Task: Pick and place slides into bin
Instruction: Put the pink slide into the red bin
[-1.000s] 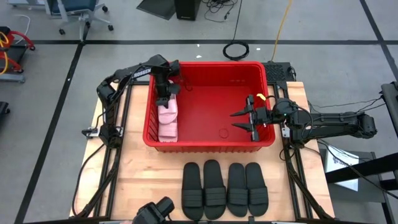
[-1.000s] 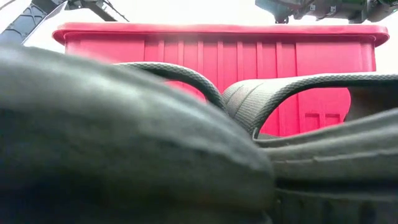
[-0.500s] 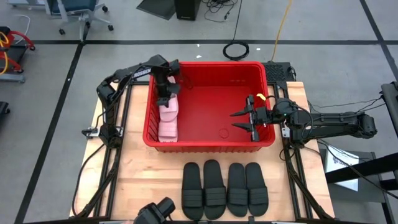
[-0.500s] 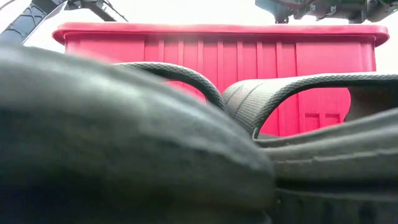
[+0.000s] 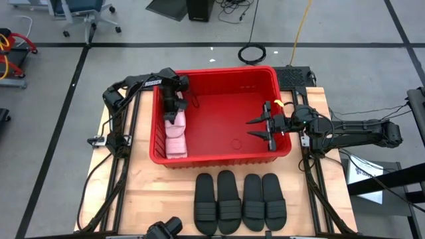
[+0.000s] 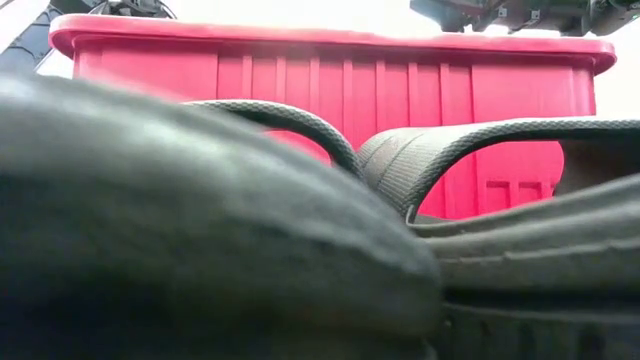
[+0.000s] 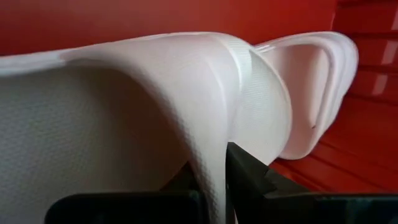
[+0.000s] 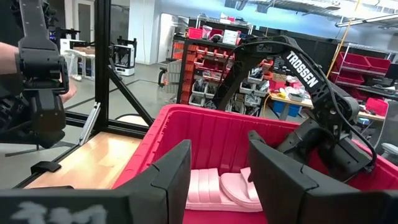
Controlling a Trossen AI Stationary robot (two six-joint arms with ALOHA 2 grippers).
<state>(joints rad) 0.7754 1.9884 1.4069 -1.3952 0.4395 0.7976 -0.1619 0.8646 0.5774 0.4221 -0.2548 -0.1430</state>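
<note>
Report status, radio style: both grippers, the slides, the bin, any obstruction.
Left gripper shut on pink slide in bin. Right gripper open, empty, over bin. Four black slides wait on table. No obstruction seen.

Two dark, near-black jointed arms on black frame mounts at the table's sides. White lettering along the left arm, also read as "TROSSEN" from the right wrist view. Black cables looped along both arms. Small yellow tag near the right gripper. Blocky, matte black fingers, with faint white print on the housing below.
</note>
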